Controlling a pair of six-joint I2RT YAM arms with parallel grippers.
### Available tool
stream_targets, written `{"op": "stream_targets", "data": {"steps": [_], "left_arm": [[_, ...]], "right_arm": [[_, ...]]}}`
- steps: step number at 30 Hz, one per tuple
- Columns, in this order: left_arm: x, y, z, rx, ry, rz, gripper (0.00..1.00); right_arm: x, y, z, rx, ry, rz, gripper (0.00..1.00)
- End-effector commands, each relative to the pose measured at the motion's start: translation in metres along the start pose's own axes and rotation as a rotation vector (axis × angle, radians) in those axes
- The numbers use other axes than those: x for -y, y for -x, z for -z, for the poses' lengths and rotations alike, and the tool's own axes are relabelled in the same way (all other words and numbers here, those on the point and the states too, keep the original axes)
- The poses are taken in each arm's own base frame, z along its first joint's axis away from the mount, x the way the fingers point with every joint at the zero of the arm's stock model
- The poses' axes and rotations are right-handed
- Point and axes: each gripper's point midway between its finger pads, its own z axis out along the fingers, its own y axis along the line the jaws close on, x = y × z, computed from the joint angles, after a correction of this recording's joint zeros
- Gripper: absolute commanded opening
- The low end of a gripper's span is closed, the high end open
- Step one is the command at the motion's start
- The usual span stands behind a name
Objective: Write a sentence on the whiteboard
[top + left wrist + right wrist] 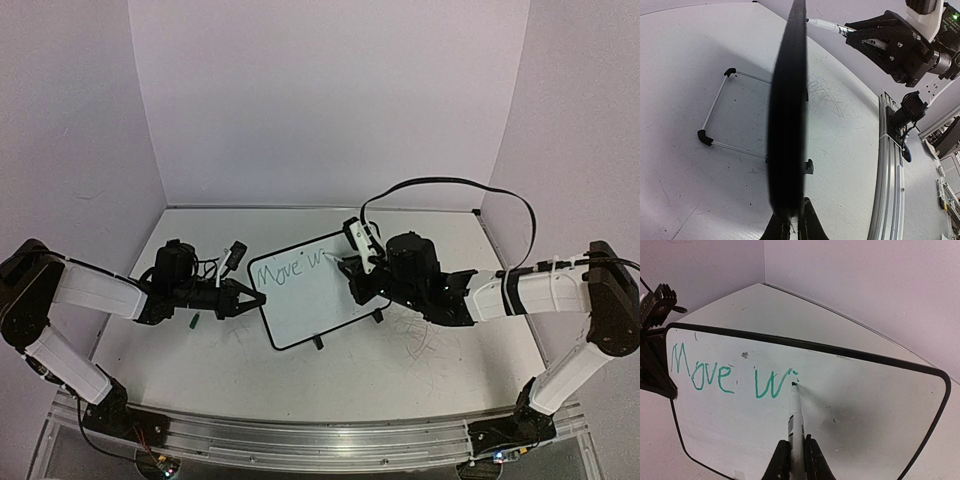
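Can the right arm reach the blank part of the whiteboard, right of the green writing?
Probably yes: the marker in the right gripper has its tip at the whiteboard beside it, and nothing covers that blank part.

Black-framed whiteboard [310,305] stands tilted on black feet; green "Move wi" written along top.

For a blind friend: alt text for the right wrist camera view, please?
The right gripper holds a marker, its tip on the whiteboard just after green handwriting reading "Move wi". At left, the left gripper clamps the board's edge.
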Motion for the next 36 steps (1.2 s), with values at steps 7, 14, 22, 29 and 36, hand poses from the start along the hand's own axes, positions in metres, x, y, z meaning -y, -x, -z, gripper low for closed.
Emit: {"op": "stream_targets", "data": {"steps": [7,14,22,29,36], "left_arm": [[-0.004,0.011,0.001,0.012,0.039,-0.060,0.00],[-0.004,0.012,0.002,0.014,0.039,-0.062,0.00],[-0.004,0.011,0.002,0.013,0.042,-0.060,0.00],[-0.005,0.011,0.002,0.013,0.046,-0.059,0.00],[-0.005,0.010,0.002,0.009,0.043,-0.058,0.00]], "right_arm": [[0.000,-0.009,0.004,-0.022,-0.004,-0.053,0.00],[-0.002,-0.017,0.006,-0.036,0.002,-0.061,0.00],[-0.001,-0.009,0.005,-0.021,-0.009,-0.061,0.00],[-0.005,0.041,0.033,0.126,0.052,-0.092,0.00],[0.009,0.033,0.024,0.100,0.027,-0.080,0.00]]}}
